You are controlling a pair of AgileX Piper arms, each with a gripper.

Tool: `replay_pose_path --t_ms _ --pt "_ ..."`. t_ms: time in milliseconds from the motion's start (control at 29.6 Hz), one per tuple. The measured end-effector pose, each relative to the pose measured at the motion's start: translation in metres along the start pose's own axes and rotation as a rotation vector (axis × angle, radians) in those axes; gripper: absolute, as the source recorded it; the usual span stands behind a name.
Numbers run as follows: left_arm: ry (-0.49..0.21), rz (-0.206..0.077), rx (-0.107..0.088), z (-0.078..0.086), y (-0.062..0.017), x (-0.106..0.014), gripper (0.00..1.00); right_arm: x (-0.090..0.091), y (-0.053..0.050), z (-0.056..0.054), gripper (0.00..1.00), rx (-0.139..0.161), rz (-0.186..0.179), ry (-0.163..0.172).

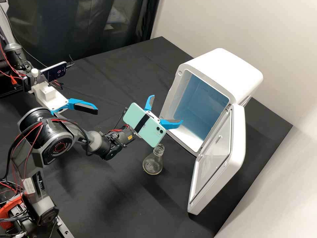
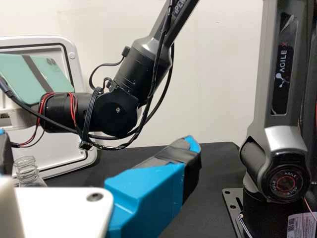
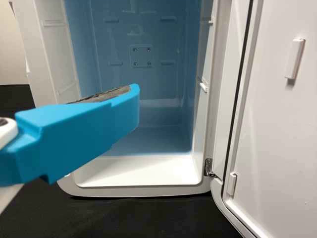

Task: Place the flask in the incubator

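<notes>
Flask not yet picked up. The flask (image 1: 153, 161) stands upright on the desk (image 1: 109, 198), just before the incubator (image 1: 224, 66), whose door hangs open. The right tool (image 1: 165, 110) hovers higher up, spread wide and empty. Next move, in my judgement: descend and pinch the neck.

Clear flask (image 1: 153, 162) upright before open white incubator (image 1: 228, 67).

White box incubator with blue lining (image 1: 224, 66): on the black bench (image 1: 115, 76), its white door (image 1: 214, 155) swung open.
Clear glass conical flask (image 1: 154, 162): upright on the bench, just before the opening.
Right gripper (image 1: 161, 113): blue fingers spread, above the flask.
</notes>
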State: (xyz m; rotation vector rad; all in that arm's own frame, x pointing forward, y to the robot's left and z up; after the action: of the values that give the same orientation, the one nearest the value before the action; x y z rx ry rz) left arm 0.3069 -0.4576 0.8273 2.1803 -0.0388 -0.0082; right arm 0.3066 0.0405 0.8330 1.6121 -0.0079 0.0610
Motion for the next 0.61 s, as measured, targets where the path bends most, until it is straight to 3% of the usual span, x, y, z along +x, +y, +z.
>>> replay_pose_path --t_ms 371,506,607 --pt "0.000 0.000 0.000 0.000 0.0000 0.000 1.00 0.000 0.000 0.000 1.00 0.000 0.000 0.000" --pt "0.006 -0.022 0.014 -0.006 -0.0064 -0.005 1.00 0.000 0.000 0.000 1.00 0.000 0.000 0.000" --pt "0.029 -0.045 -0.005 -0.016 -0.0156 -0.013 1.00 0.000 0.000 0.000 1.00 0.000 0.000 0.000"
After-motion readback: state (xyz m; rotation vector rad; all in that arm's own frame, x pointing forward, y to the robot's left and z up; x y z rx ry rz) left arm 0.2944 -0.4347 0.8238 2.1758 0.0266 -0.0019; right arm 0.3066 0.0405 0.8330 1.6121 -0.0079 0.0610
